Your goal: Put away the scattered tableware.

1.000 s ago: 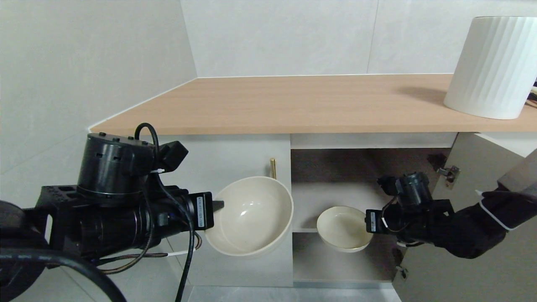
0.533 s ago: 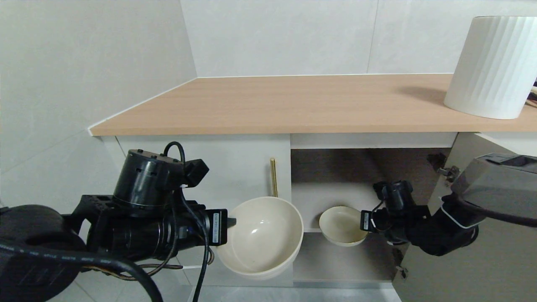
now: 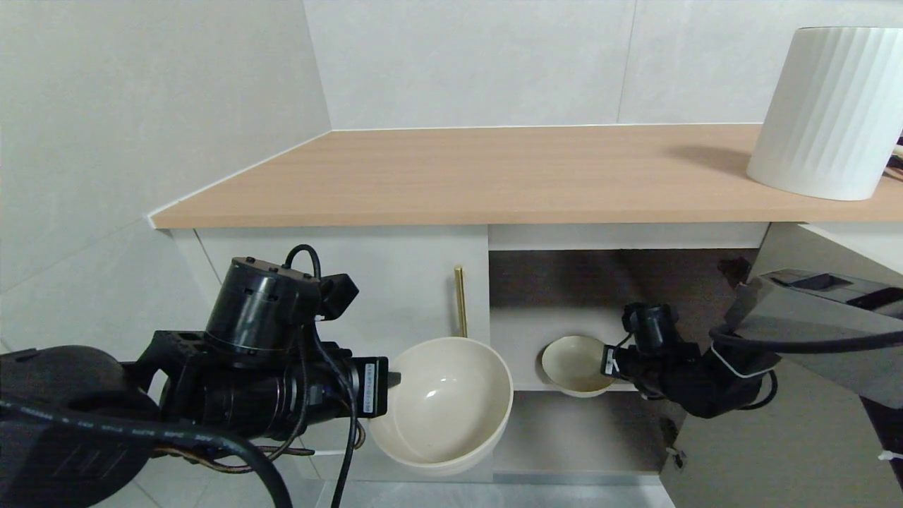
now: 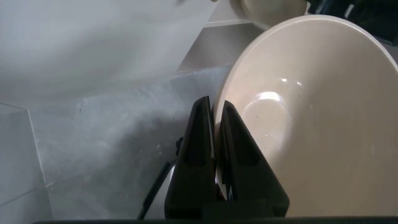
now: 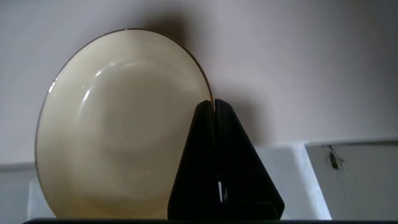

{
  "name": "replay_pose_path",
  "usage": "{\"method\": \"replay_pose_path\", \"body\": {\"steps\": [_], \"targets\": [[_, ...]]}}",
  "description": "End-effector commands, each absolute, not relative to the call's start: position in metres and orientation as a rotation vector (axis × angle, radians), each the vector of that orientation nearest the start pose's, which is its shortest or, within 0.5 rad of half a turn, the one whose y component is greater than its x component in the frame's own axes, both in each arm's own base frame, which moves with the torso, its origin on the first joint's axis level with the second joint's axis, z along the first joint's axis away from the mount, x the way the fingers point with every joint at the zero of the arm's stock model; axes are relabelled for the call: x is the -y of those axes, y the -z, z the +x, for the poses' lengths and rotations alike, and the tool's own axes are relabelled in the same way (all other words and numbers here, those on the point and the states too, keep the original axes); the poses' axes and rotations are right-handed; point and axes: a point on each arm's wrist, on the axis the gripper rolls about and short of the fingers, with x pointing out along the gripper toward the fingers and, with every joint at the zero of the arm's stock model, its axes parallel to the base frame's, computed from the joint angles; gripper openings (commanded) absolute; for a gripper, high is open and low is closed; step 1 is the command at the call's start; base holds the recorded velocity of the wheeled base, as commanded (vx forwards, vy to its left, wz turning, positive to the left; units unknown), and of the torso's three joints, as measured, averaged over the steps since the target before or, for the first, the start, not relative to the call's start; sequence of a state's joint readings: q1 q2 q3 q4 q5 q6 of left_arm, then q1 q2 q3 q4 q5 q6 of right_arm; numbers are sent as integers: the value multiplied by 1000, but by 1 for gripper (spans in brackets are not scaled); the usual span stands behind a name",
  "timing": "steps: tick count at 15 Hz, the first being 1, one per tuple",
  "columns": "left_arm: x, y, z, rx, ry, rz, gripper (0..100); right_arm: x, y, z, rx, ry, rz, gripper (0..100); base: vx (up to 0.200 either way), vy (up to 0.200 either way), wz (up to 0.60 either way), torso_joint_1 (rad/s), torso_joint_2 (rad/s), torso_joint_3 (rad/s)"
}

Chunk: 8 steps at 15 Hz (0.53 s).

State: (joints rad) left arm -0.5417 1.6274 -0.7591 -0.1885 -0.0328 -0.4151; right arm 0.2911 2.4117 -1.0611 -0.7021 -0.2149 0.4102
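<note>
My left gripper (image 3: 392, 381) is shut on the rim of a large cream bowl (image 3: 444, 402), held tilted in front of the closed left cabinet door. In the left wrist view its fingers (image 4: 214, 134) pinch the large bowl (image 4: 305, 118) edge. My right gripper (image 3: 608, 361) is shut on the rim of a smaller cream bowl (image 3: 575, 363), held inside the open cabinet just above the white shelf (image 3: 518, 353). In the right wrist view the small bowl (image 5: 118, 118) is over the cabinet's white shelf, with the gripper (image 5: 214, 124) clamped on its rim.
A wooden countertop (image 3: 494, 176) runs above the cabinet, with a tall white ribbed container (image 3: 829, 113) at its right end. The left door carries a brass handle (image 3: 459, 300). The right cabinet door (image 3: 790, 423) stands open beside my right arm.
My left gripper has lowered and moved right with the large bowl. My right gripper has pushed the small bowl deeper into the cabinet and down toward the shelf.
</note>
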Motion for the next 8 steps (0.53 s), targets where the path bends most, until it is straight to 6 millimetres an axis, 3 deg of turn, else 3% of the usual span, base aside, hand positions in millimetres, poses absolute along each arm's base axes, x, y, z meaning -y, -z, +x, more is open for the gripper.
{"method": "replay_pose_path", "body": {"steps": [1,8], "targets": [[138,-150,229,-768,402,-216,0,-114,23,408,-625,73,250,0,0,0,0,0,0,0],[138,-150,229,-768,402,-216,0,-114,27,428,-576,106,268,0,0,0,0,0,0,0]]}}
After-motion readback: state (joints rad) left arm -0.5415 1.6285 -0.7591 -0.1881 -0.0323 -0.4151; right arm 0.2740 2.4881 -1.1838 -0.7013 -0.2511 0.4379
